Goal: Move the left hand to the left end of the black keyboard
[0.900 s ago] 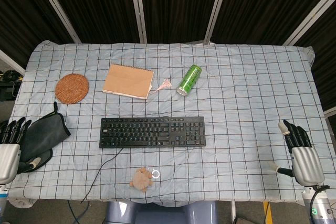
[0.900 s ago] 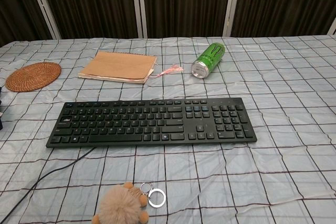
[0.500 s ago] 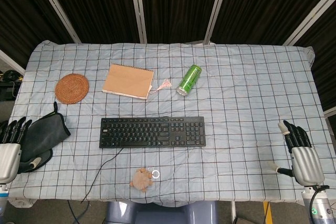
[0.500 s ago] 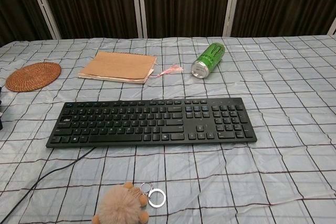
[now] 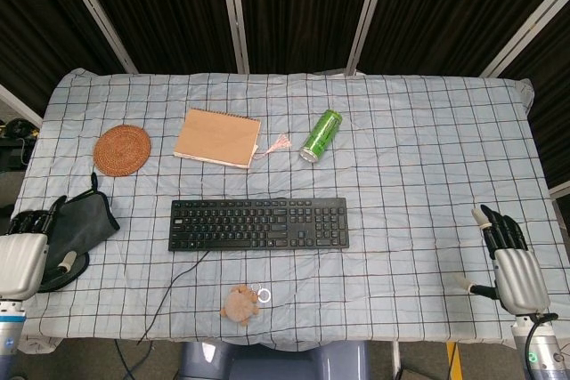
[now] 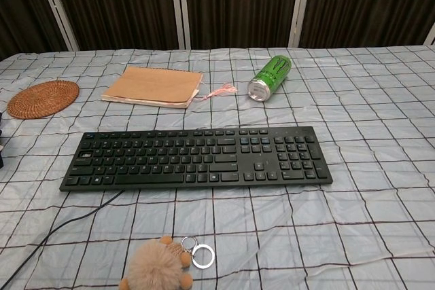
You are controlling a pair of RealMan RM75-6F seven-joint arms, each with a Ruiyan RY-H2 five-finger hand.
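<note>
Two hands flank our checked worktop (image 5: 427, 157): the black keyboard (image 5: 258, 223) lies mid-worktop, well right of the left hand (image 5: 22, 260), whose fingers seem curled, though we cannot tell; the right hand (image 5: 512, 264) holds nothing, fingers extended.

Silver-grey casings, black fingers — the left robot hand (image 5: 25, 255) and right robot hand (image 5: 511, 258), a cable at its wrist.

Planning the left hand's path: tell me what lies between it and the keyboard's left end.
In the head view, the left hand sits at the table's left edge; a dark grey pouch lies between it and the black keyboard, then bare checked cloth.
</note>
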